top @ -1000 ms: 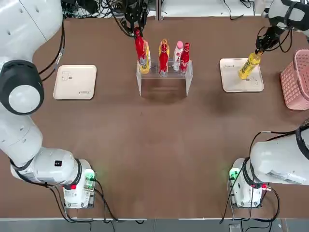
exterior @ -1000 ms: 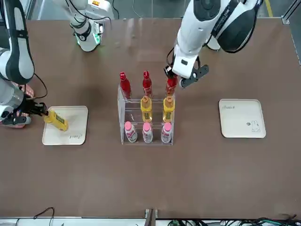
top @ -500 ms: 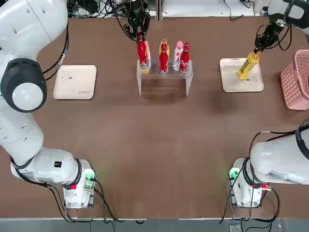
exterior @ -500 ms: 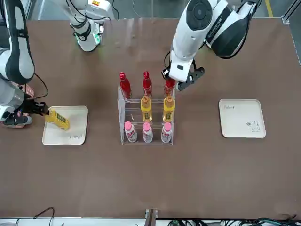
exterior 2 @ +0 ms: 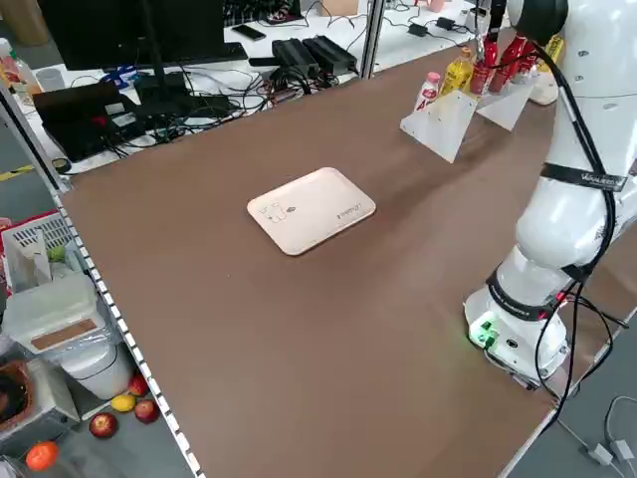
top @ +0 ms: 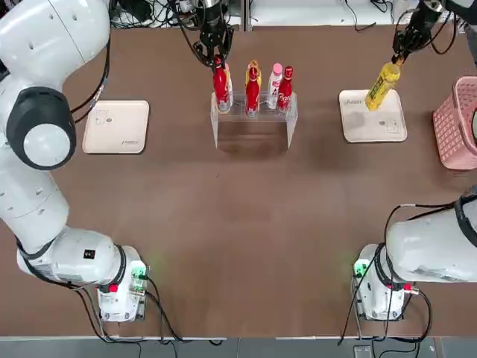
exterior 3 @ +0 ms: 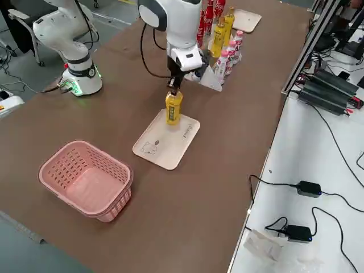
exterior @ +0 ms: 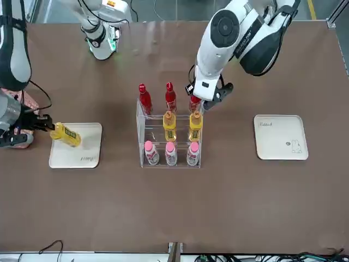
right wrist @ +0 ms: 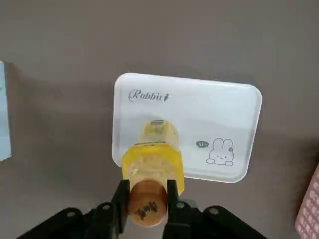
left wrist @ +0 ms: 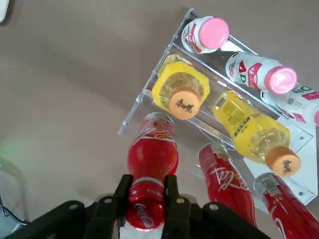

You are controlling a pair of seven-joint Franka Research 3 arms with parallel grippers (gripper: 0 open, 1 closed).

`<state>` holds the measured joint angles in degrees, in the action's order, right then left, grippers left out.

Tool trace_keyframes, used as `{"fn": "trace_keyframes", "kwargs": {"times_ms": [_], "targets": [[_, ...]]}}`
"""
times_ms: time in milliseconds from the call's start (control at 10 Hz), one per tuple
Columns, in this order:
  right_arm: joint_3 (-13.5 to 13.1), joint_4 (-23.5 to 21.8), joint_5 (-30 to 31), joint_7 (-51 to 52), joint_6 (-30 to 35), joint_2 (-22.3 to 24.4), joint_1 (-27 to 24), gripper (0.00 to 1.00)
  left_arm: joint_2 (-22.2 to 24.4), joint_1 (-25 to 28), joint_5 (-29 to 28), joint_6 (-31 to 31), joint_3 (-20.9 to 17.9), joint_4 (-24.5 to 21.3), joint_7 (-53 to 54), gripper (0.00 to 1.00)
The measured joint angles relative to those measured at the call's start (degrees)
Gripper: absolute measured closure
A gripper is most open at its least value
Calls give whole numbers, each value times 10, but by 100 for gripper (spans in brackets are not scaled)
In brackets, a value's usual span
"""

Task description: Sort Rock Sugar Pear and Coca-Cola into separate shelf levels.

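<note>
My left gripper (top: 215, 54) is shut on the neck of a red Coca-Cola bottle (left wrist: 152, 162) at the left end of the clear shelf (top: 252, 113), over its top level. Two more Coca-Cola bottles (exterior: 144, 98) stand on that top beside it. Two yellow Rock Sugar Pear bottles (exterior: 169, 125) stand on the level below. My right gripper (top: 396, 60) is shut on the orange cap of another Rock Sugar Pear bottle (top: 381, 83), held over the right beige tray (top: 373, 123). I cannot see whether the held red bottle rests on anything.
Pale bottles with pink caps (exterior: 170, 154) line the far side of the shelf. A pink basket (top: 456, 123) sits at the table's right edge, next to the right tray. A second beige tray (top: 115, 127) lies on the left.
My left gripper brought the red bottle in line with the other two on the shelf top. My right gripper rose with the yellow bottle and shifted it toward the tray's far edge.
</note>
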<state>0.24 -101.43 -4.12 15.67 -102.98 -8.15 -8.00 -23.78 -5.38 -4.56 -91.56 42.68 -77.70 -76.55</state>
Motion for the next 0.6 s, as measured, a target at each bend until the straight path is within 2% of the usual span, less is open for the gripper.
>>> {"fn": "trace_keyframes", "kwargs": {"times_ms": [300, 600], "targets": [[2, 86, -1, -41, 67, 1, 49, 66, -16, -1, -14, 0, 0, 0, 0, 68], [4, 153, -4, -77, 112, 2, 90, 66, -23, -1, -17, 0, 0, 1, 0, 68]]}}
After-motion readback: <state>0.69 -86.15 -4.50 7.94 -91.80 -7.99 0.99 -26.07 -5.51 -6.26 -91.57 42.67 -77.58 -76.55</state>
